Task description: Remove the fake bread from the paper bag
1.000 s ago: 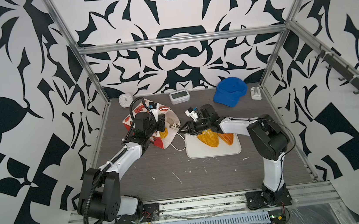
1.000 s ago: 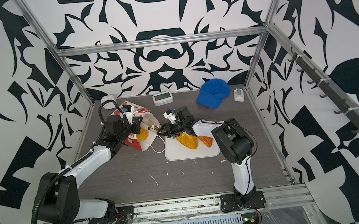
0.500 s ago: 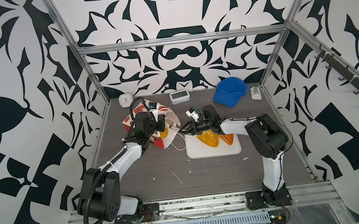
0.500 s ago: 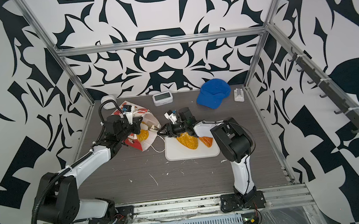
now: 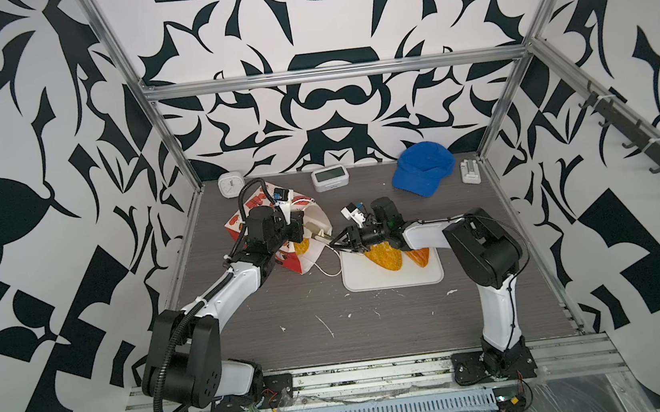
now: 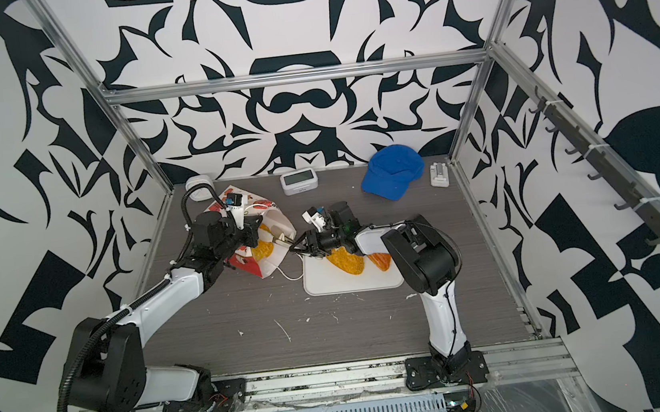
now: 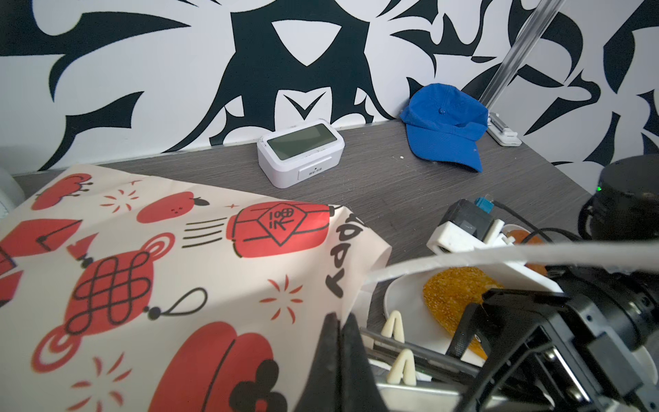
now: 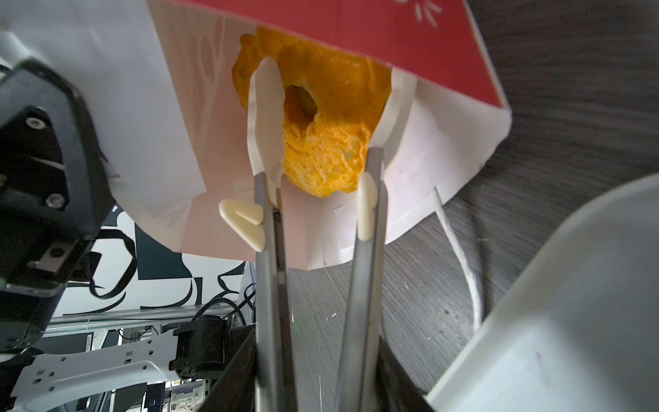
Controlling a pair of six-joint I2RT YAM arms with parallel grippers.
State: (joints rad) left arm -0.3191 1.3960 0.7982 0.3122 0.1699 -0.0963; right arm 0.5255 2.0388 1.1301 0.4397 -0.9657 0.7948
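Right pincer [image 5: 349, 242] nudged its tongs [image 8: 267, 285] further into paper bag [image 5: 307, 261].

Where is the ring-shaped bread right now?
The ring bread sits just inside the mouth of the paper bag, which lies left of the white tray in both top views; the right gripper straddles it in the right wrist view.

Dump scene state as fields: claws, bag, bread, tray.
left claw: shut on rim of bag, holding mouth open
right claw: grips tongs, reaching into bag
tongs tips: either side of ring
bag: on its side, mouth toward tray
ring: inside bag
tray: holds loaf and wedge
other bread: not visible
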